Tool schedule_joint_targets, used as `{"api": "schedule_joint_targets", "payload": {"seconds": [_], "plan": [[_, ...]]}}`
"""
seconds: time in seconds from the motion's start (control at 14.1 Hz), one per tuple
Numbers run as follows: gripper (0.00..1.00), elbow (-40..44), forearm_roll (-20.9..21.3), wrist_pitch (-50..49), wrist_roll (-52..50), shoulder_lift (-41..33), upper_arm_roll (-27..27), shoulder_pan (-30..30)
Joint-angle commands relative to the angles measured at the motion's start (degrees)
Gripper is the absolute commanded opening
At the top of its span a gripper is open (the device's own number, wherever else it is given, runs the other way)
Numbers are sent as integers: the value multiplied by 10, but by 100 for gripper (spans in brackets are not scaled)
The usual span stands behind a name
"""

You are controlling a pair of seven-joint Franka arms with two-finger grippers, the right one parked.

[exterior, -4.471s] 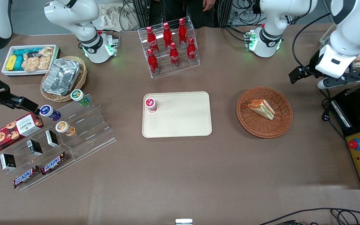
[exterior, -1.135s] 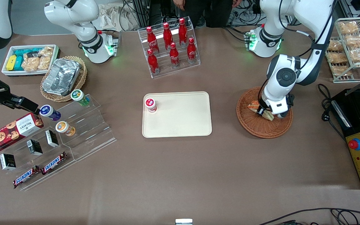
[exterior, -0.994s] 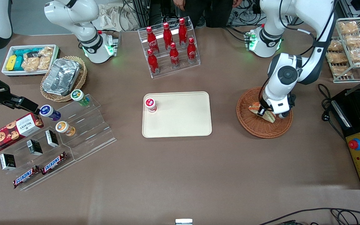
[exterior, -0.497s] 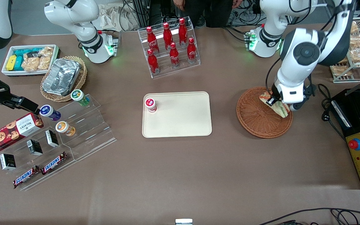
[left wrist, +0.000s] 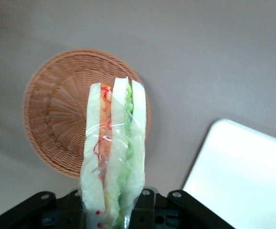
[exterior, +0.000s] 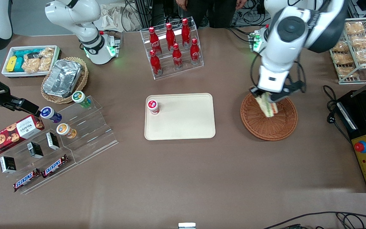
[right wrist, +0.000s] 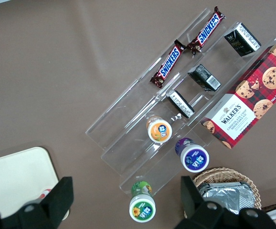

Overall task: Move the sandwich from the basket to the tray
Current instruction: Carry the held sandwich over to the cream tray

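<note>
End effector (exterior: 267, 101) pinching sandwich (exterior: 266, 105), lifted clear above basket (exterior: 268, 127). Transfer step: you carry it to tray (exterior: 183, 127), clear of the red-capped jar (exterior: 153, 107) at its corner.

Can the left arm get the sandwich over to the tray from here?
Probably yes. The tool holds the sandwich lifted above the basket; bare table lies between it and the tray, mostly bare.
</note>
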Motion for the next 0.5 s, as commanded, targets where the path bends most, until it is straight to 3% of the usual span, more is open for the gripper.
{"api": "schedule_joint_targets", "payload": {"seconds": [0.0, 0.21, 0.43], "plan": [[0, 13, -5, 31, 14, 11, -55, -2], [0, 8, -5, 72, 5, 24, -106, -9], [0, 7, -6, 113, 4, 52, -108, -36]]}}
